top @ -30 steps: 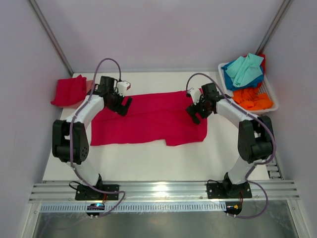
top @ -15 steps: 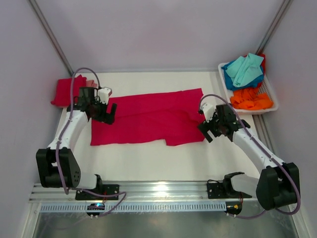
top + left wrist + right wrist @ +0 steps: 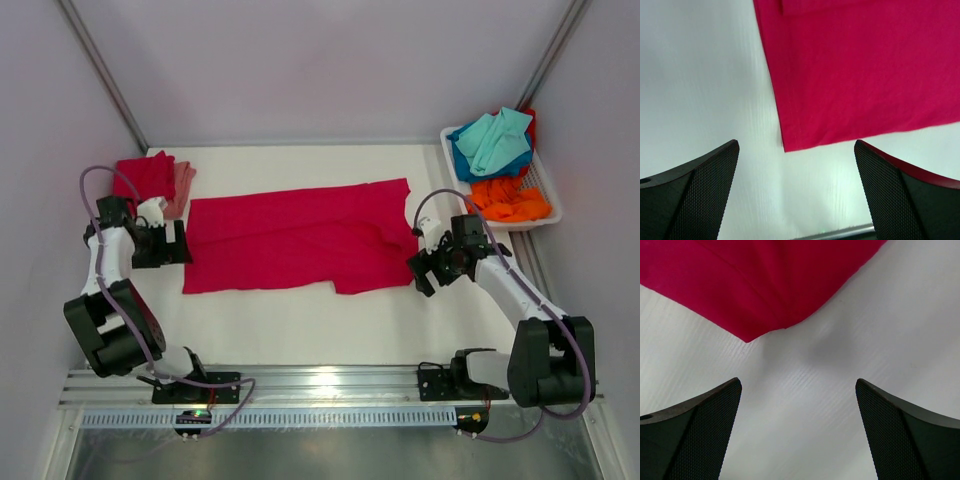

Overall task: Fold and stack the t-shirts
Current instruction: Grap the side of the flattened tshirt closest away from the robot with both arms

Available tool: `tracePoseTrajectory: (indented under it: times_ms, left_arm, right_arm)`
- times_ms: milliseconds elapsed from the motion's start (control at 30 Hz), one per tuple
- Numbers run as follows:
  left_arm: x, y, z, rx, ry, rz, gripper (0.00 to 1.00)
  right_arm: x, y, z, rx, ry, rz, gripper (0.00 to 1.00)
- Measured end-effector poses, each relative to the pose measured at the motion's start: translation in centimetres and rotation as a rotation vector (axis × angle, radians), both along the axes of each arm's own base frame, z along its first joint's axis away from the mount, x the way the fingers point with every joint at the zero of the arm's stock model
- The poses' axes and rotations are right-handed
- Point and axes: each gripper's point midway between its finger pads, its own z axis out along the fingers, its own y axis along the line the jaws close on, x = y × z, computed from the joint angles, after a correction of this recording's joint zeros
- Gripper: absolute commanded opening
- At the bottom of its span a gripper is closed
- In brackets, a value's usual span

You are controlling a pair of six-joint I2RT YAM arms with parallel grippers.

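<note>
While both claws stood apart and empty, the crimson t-shirt (image 3: 300, 240) lay flat at the middle of the table (image 3: 300, 320), its long axis running left to right. The left gripper (image 3: 175, 243) sat just off its left edge and the right gripper (image 3: 420, 272) just off its near right corner.

We hold our left arm (image 3: 98, 270) bent sharply at the left side, wrist turned inward, and our left fingers (image 3: 695, 195) stand spread wide, gripping nothing. Our right arm (image 3: 510, 290) reaches forward with its elbow bent; our right fingers (image 3: 905, 435) are likewise spread wide and empty.
</note>
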Motion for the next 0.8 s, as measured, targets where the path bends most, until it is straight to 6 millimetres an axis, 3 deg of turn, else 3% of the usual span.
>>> tracePoseTrajectory:
  times_ms: [133,400,567,800]
  left_arm:
    - [-1.9,0.6,-2.5,-0.049,0.102,-0.041,0.99]
    - [-4.6,1.7,-5.7,-0.184,0.213,-0.051,0.99]
    - [-4.9,1.3,-6.9,-0.249,0.255,-0.071,0.99]
    - [-3.9,1.3,-6.9,-0.281,0.239,-0.103,0.99]
  right_arm:
    - [-0.9,1.2,-1.5,0.052,0.074,0.072,0.99]
    - [-1.3,2.2,-2.7,0.093,0.125,0.145,0.99]
    - [-0.9,2.5,-2.9,0.112,0.139,0.153,0.99]
    - [1.7,3.4,-2.2,0.158,0.134,0.161,0.99]
